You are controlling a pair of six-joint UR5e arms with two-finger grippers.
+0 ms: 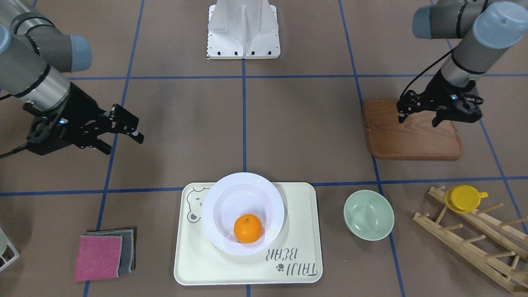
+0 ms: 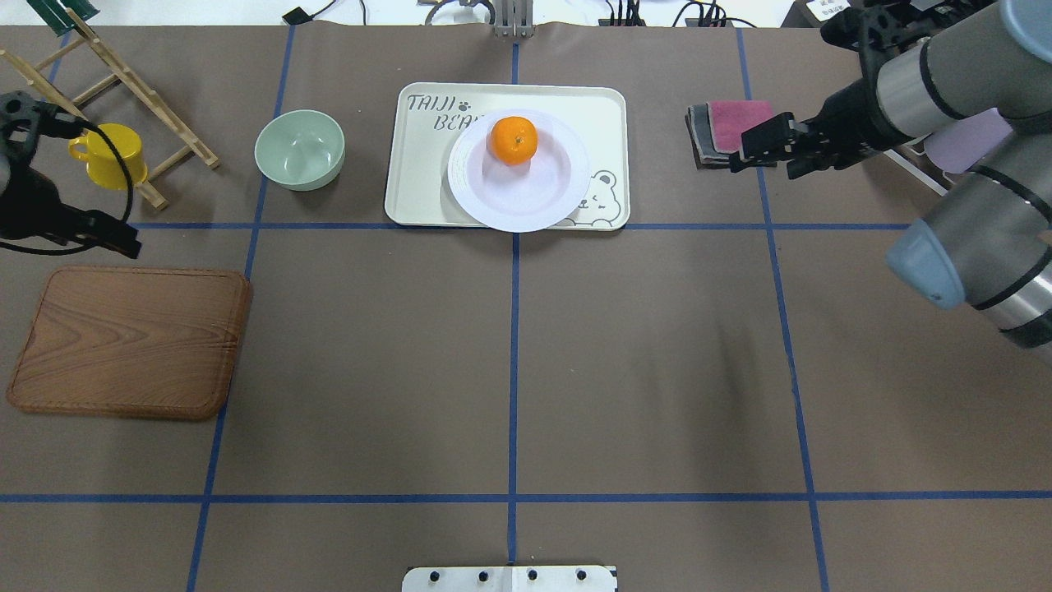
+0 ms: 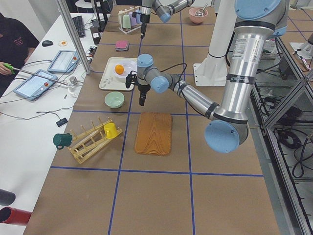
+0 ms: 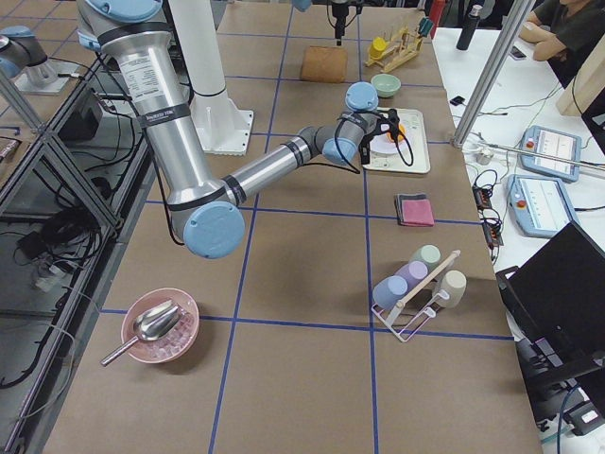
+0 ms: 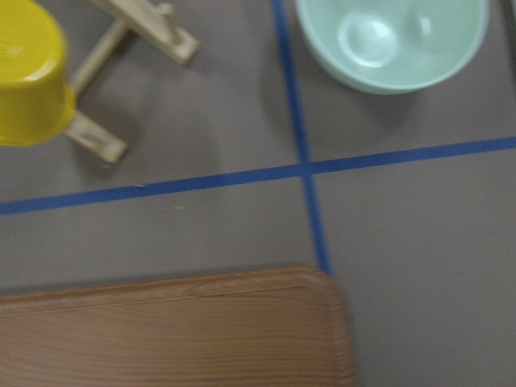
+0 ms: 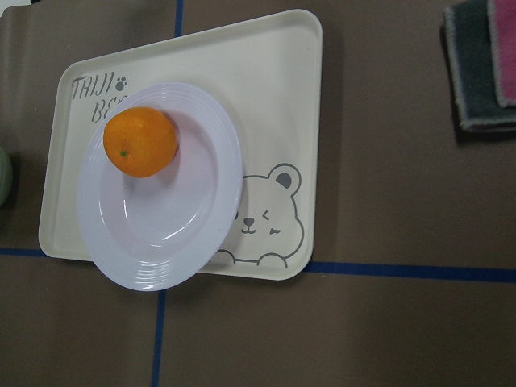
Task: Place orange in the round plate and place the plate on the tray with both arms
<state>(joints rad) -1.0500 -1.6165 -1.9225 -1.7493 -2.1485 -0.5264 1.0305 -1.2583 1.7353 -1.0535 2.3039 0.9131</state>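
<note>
The orange (image 1: 248, 228) lies in the white round plate (image 1: 231, 194), toward the plate's far side from the robot. The plate rests on the cream tray (image 1: 297, 247), and its rim overhangs the tray's edge nearest the robot. In the right wrist view the orange (image 6: 140, 142), plate (image 6: 177, 234) and tray (image 6: 282, 97) all show the same. My left gripper (image 1: 418, 121) hangs open and empty above a brown wooden board, well away from the tray. Also open and empty, my right gripper (image 1: 123, 145) hovers off the tray's other side.
The wooden board (image 1: 412, 140) lies below the left gripper. A pale-green bowl (image 1: 368, 214) sits beside the tray, then a wooden rack (image 1: 474, 235) carrying a yellow cup (image 1: 464, 198). Pink and grey cloths (image 1: 103, 255) lie on the tray's other side. The white robot base (image 1: 243, 29) stands at the back.
</note>
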